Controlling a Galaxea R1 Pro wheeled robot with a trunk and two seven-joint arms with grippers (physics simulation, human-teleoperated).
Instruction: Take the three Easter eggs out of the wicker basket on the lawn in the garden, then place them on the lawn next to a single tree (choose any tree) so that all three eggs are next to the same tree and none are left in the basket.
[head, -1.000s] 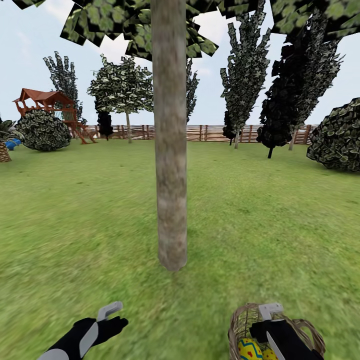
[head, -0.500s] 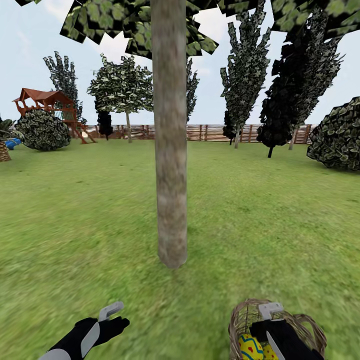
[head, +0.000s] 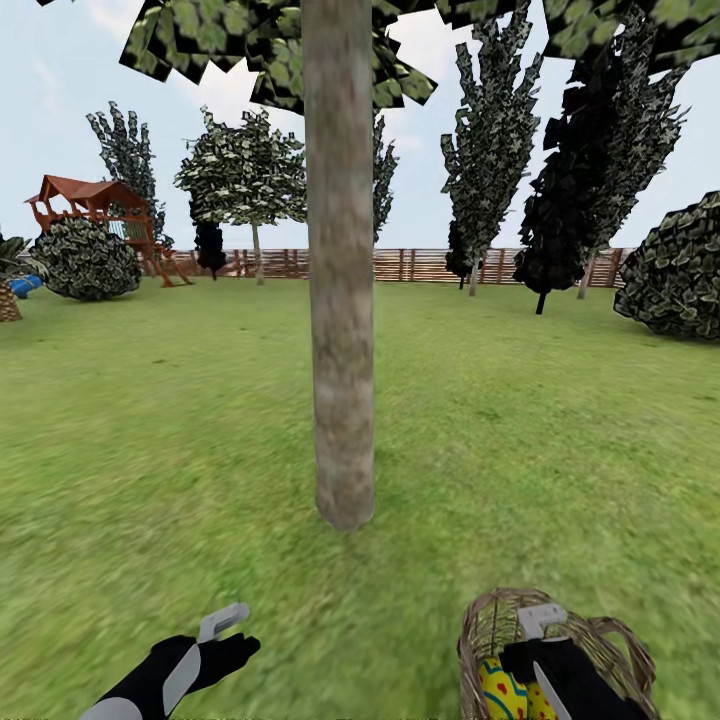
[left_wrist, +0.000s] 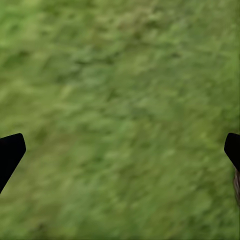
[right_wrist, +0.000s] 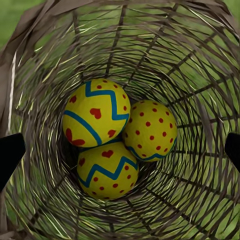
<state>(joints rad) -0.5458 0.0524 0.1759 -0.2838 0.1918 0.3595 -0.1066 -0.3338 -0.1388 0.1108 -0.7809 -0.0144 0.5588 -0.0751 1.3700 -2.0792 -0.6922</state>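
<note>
The wicker basket (head: 482, 632) stands on the lawn (head: 150, 450) a short way to the right of the tree (head: 340, 300) and nearer to me than its thick trunk. In the right wrist view three yellow Easter eggs (right_wrist: 95, 112) (right_wrist: 150, 130) (right_wrist: 107, 170) lie together at the bottom, ringed by the basket's woven wall (right_wrist: 190, 60). Two eggs (head: 500, 690) also show in the head view. My right gripper (head: 530, 640) (right_wrist: 120, 150) hangs over the basket's mouth, open and holding nothing. Left of the basket, my left gripper (head: 235, 635) (left_wrist: 120, 150) is open above bare grass.
A brown slat fence (head: 420, 265) bounds the far side of the garden. Dark narrow trees (head: 590, 170) and a round bush (head: 680, 270) stand at the right. A bush (head: 88, 260) and a red-roofed play structure (head: 85, 200) are at the far left.
The whole head view has shifted a little: the trunk's base and the basket sit slightly higher in the picture. Both grippers keep their places and stay open.
</note>
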